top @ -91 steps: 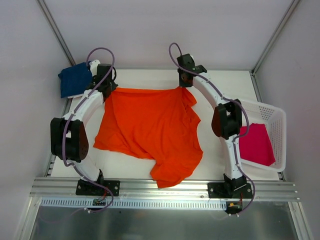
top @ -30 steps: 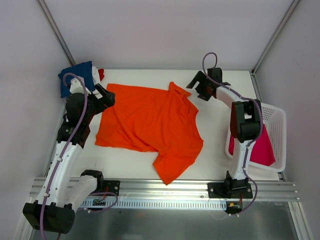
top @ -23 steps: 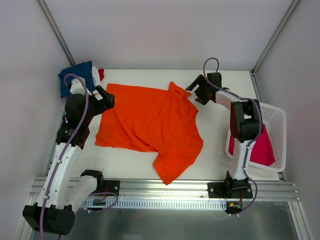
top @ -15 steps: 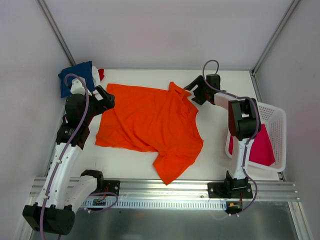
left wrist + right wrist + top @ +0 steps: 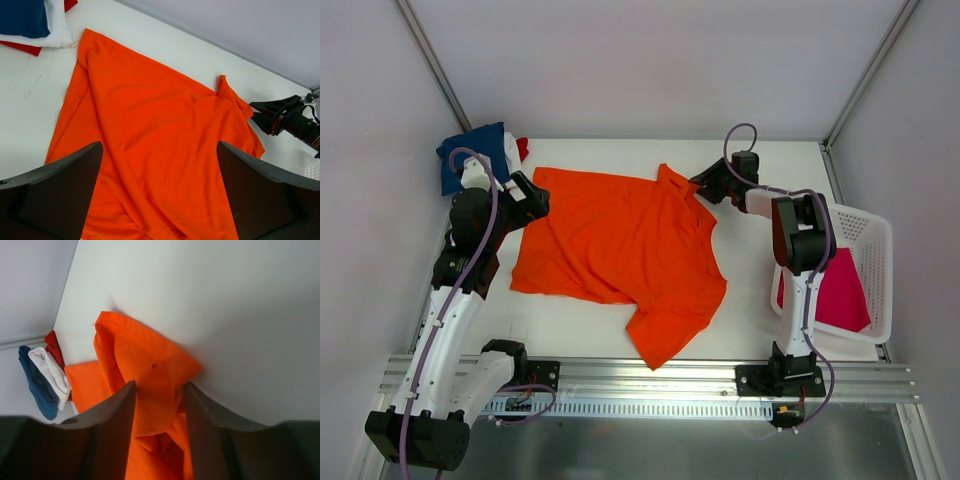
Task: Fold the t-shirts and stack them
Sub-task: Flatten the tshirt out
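A bright orange t-shirt [image 5: 620, 245] lies spread on the white table, and fills the left wrist view [image 5: 160, 160]. My right gripper [image 5: 705, 188] is low at the shirt's far right corner. Its jaws are half closed around a bunched fold of the orange cloth [image 5: 145, 360], with a gap still between them [image 5: 160, 385]. My left gripper [image 5: 525, 195] hovers over the shirt's far left corner, wide open and empty [image 5: 159, 145]. Folded navy [image 5: 470, 155], white [image 5: 57, 25] and red [image 5: 523, 148] t-shirts are stacked at the far left corner. A magenta t-shirt [image 5: 840, 295] lies in the basket.
A white lattice basket [image 5: 880, 235] stands at the table's right edge, beside the right arm. The metal rail with both arm bases runs along the near edge. Grey walls close in the far and side edges.
My right gripper has come down onto the shirt's far right corner and its jaws have narrowed around the cloth. The left arm has stayed put over the last second.
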You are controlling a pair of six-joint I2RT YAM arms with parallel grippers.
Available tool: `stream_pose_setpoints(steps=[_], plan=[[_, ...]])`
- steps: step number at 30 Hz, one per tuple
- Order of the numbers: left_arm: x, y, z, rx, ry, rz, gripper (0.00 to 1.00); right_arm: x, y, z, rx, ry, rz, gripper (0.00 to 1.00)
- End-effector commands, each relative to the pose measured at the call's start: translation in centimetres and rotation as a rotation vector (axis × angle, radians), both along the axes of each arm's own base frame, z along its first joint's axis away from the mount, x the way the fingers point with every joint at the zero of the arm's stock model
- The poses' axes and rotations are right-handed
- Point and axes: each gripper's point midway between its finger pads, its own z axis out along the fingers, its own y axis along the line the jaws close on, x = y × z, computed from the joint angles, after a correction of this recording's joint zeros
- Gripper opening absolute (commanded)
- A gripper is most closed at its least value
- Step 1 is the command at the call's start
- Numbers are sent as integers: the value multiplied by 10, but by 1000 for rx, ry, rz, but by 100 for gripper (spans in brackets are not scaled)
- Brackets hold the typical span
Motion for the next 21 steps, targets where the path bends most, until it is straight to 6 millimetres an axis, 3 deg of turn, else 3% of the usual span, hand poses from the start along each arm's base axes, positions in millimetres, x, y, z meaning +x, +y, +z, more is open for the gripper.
stream_pose_setpoints(steps=[1,4,8,16,19,20,21], plan=[[-3,-4,2,23,-15,-35,99,12,-5,11,7,-40,-6,43],[-3,-4,2,20,-15,-34,99,11,-8,12,0,-43,-6,18],[-4,-4,3,18,-19,-34,99,11,-12,15,-18,-38,-7,1],[-6,-8,4,9,-22,-55,99,24,-6,43,-40,-74,39,0],[-6,-8,5,7,-25,-56,99,38,8,67,-17,-135,84,0],[-6,-8,4,7,-23,-56,99,48,16,90,4,-192,112,0],[-6,-8,4,7,-23,-58,99,53,20,87,7,-195,130,1]])
